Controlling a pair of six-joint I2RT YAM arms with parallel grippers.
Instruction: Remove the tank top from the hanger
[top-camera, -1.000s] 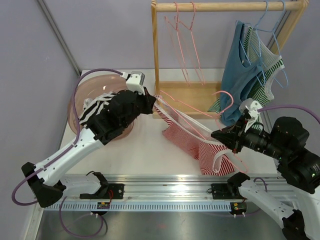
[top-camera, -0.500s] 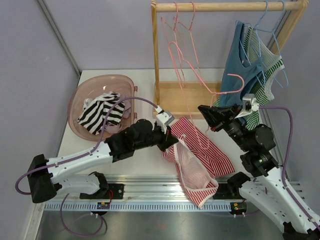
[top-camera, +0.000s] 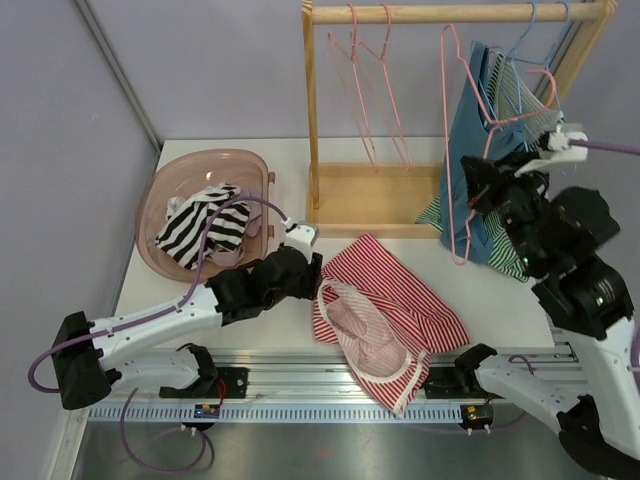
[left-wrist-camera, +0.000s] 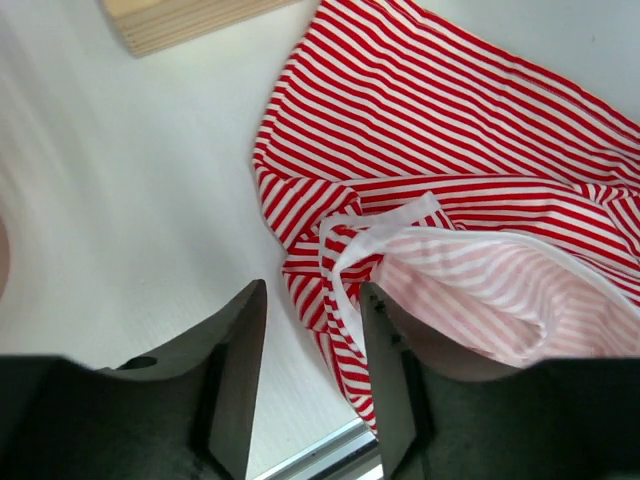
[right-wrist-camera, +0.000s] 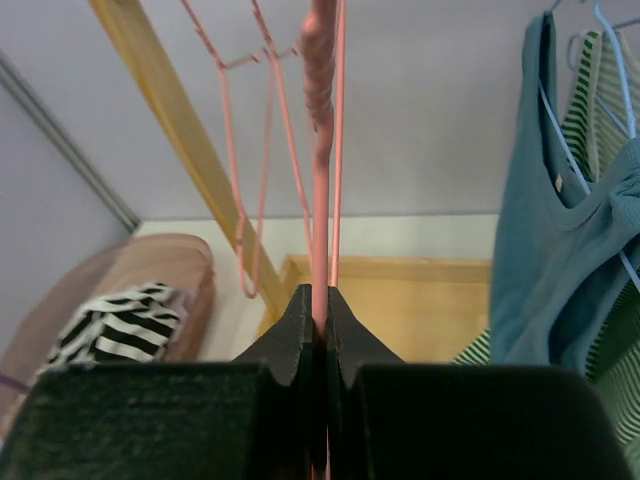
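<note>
While clamping pink hanger in right gripper, left gripper parted over tank top, could snag hanger on wooden rack.

The tank top is red-and-white striped (paler on its inside). The hanger is pink. Nearby, a teal top and a green-striped top.

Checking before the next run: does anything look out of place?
The red striped tank top lies crumpled and partly inside out on the table, its near end spilling over the metal rail. The pink hanger is pinched in the right fingers.
</note>
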